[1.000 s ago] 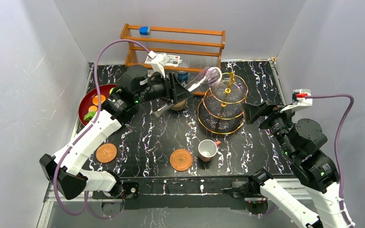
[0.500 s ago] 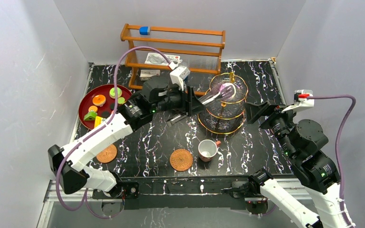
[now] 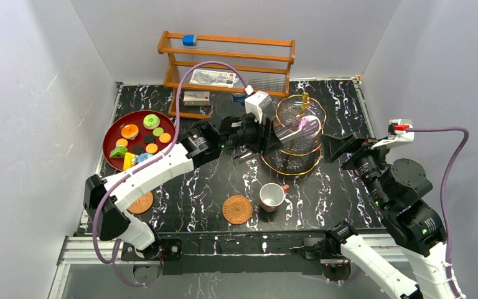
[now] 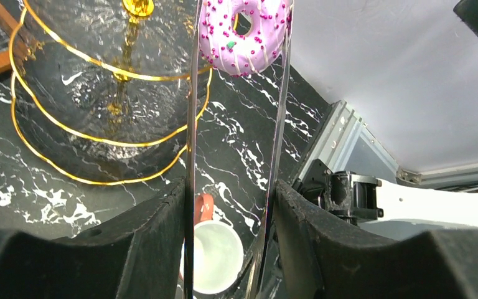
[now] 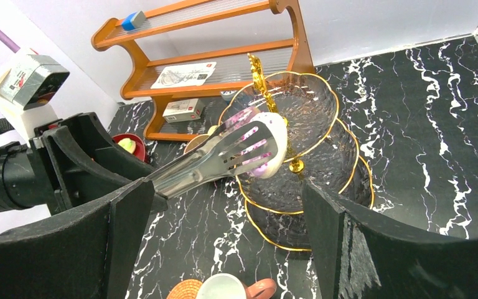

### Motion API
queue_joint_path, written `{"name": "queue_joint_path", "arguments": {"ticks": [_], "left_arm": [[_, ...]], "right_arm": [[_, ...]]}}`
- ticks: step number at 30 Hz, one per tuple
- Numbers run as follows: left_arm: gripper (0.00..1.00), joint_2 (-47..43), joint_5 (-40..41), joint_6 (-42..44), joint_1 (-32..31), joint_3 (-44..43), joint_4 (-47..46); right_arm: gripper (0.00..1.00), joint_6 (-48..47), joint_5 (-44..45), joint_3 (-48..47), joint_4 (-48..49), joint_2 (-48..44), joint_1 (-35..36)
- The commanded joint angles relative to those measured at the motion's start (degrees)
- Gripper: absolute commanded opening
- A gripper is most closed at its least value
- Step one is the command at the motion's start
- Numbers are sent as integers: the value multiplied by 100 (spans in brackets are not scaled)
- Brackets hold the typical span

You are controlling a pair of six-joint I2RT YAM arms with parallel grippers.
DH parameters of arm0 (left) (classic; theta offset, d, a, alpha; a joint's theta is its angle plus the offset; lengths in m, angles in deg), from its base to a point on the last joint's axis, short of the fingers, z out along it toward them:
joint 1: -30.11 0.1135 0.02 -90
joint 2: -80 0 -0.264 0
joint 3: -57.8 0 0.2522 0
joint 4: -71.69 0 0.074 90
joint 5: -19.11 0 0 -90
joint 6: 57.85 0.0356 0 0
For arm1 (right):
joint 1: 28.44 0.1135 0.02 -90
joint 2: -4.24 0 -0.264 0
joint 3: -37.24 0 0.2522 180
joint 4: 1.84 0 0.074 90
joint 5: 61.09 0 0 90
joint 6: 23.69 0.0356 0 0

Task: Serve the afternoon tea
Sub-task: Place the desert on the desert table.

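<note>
My left gripper (image 3: 267, 138) is shut on metal tongs (image 3: 289, 132), which pinch a pink sprinkled donut (image 3: 309, 126). The donut hangs over the gold-rimmed tiered glass stand (image 3: 286, 171), just right of its gold post. In the left wrist view both tong arms (image 4: 190, 156) run up between my fingers to the donut (image 4: 243, 34). My right gripper (image 3: 336, 148) stands open beside the stand's right rim, holding nothing. The white red-handled cup (image 3: 272, 196) sits in front of the stand, next to one woven coaster (image 3: 237, 209). The other coaster (image 3: 139, 202) lies partly under the left arm. A red plate (image 3: 113, 134) carries several toy pastries.
The wooden rack (image 3: 224, 59) with boxes stands along the back wall behind the stand. The left arm stretches across the table's middle. Table rails run close on the left and right, and grey walls enclose the space.
The left arm moved a little right, toward the front and down, carrying the tongs and donut lower over the stand. The red plate is now uncovered. The right arm stayed still.
</note>
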Motion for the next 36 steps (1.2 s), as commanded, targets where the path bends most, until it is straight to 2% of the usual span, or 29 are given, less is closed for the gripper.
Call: {"name": "queue_joint_path", "arguments": {"ticks": [1,24,36], "left_arm": [[47,58,266,187,-47,-370,-326],[50,510,479,477,-56,-649,-479],[63,366,672,529,-56,-557,-373]], "right_arm": [[97,36,-53,-27,353,-69,21],[98,1,-85,64,438,-141,23],[98,3,-105,64,460,-120,22]]}}
